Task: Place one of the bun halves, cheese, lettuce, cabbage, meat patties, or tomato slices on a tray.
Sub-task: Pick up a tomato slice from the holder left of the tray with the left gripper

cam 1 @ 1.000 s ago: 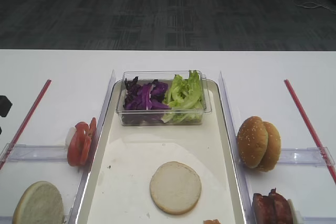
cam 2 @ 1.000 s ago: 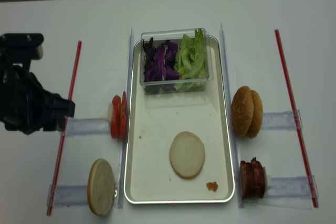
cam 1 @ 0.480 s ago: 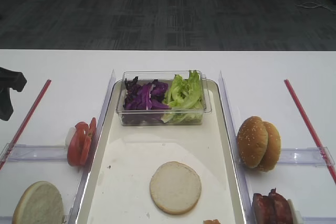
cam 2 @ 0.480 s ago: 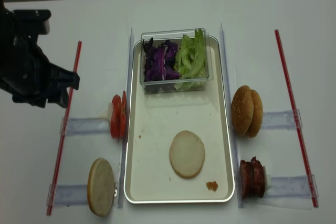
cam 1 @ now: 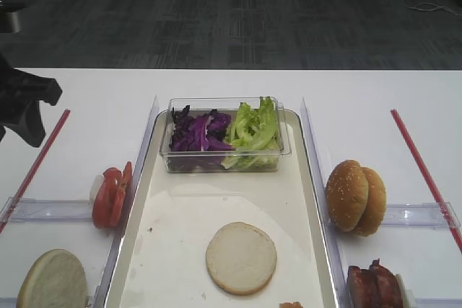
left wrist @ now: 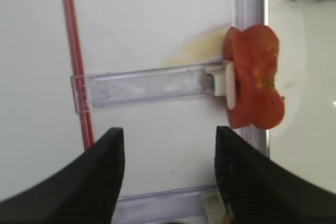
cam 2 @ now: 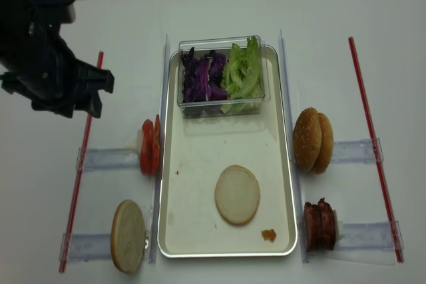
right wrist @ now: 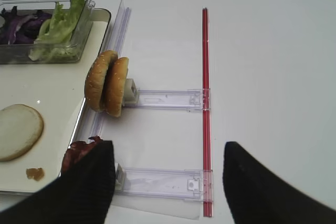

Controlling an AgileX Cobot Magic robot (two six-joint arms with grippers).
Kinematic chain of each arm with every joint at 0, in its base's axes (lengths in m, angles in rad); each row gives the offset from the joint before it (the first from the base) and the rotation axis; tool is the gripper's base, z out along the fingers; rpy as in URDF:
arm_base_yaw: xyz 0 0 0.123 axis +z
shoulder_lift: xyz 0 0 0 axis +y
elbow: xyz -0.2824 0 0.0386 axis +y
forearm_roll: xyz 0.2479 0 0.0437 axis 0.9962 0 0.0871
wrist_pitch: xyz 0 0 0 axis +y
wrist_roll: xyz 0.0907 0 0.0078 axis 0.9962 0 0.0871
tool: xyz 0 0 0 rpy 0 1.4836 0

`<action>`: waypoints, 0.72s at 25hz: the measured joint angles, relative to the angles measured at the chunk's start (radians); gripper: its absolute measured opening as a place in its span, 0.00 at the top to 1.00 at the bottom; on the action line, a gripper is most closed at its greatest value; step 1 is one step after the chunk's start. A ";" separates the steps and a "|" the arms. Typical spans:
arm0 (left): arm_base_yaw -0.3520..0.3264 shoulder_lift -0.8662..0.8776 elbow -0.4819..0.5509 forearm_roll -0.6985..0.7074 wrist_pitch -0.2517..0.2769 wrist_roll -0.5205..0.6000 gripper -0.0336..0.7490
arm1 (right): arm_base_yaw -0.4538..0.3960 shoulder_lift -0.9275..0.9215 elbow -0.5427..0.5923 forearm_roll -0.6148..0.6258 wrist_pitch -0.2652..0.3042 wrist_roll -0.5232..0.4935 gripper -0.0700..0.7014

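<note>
The cream tray (cam 2: 200,164) holds one pale bun half (cam 2: 237,195) and a clear box of purple cabbage (cam 2: 202,78) and green lettuce (cam 2: 243,71). Tomato slices (cam 2: 149,147) stand on edge left of the tray, with a second pale bun half (cam 2: 128,235) nearer me. Sesame bun halves (cam 2: 314,140) and meat patties (cam 2: 319,225) stand on the right. No cheese is in view. My left gripper (cam 2: 96,98) hovers open and empty, back-left of the tomato slices (left wrist: 254,85). My right gripper (right wrist: 168,156) is open, short of the meat patties (right wrist: 76,153).
Two red strips (cam 2: 83,157) (cam 2: 373,144) run along the table's outer sides. Clear plastic holders (cam 2: 106,159) (cam 2: 363,237) carry the upright food. Clear rails (cam 2: 163,98) flank the tray. A small orange scrap (cam 2: 268,235) lies on the tray's near right corner.
My left arm has moved away from the table's near edge and to the right, now reaching over the left red strip. The food and the tray have not moved.
</note>
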State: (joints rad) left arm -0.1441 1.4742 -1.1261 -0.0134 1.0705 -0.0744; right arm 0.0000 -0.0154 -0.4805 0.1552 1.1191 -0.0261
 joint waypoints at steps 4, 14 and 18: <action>-0.099 0.038 -0.045 0.000 0.000 -0.057 0.45 | 0.000 0.000 0.000 0.000 0.000 0.000 0.32; -0.292 0.192 -0.224 0.055 0.045 -0.200 0.45 | 0.000 0.000 0.000 0.000 0.000 0.000 0.32; -0.329 0.247 -0.274 0.099 0.076 -0.276 0.46 | 0.000 0.000 0.000 0.000 0.000 -0.002 0.32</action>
State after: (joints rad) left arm -0.4735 1.7214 -1.4004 0.0854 1.1463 -0.3503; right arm 0.0000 -0.0154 -0.4805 0.1552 1.1191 -0.0280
